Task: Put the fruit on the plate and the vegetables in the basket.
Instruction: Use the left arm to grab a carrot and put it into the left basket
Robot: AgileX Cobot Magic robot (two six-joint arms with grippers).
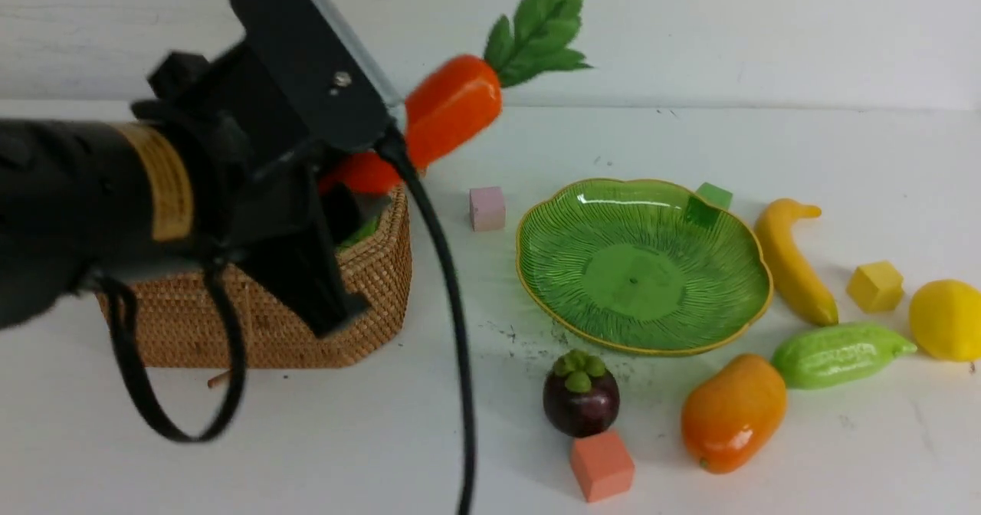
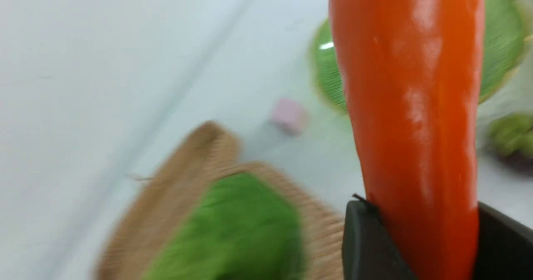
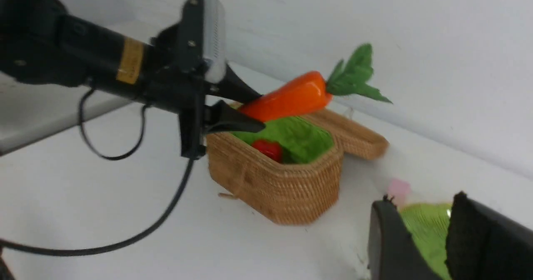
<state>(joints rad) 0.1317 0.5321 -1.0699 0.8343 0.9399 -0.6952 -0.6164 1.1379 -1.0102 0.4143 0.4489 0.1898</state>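
Note:
My left gripper point(image 3: 256, 113) is shut on the narrow end of the orange carrot point(image 1: 452, 113), which hangs tilted over the wicker basket point(image 1: 375, 270) with its green leaves upward. A red pepper point(image 3: 268, 148) lies inside the basket on the green lining. The green plate point(image 1: 644, 262) is empty. Around it on the table lie the mangosteen point(image 1: 580, 394), mango point(image 1: 732, 411), banana point(image 1: 793, 262), lemon point(image 1: 946, 319) and the light green gourd point(image 1: 839, 354). My right gripper point(image 3: 422, 201) is open and empty, with the plate point(image 3: 424, 226) showing between its fingers.
Small cubes lie about the plate: pink point(image 1: 487, 208), green point(image 1: 713, 195), yellow point(image 1: 875, 286) and orange-pink point(image 1: 602, 465). The basket's lid point(image 3: 354, 134) lies open behind it. A black cable point(image 1: 452, 331) hangs from the left arm beside the basket.

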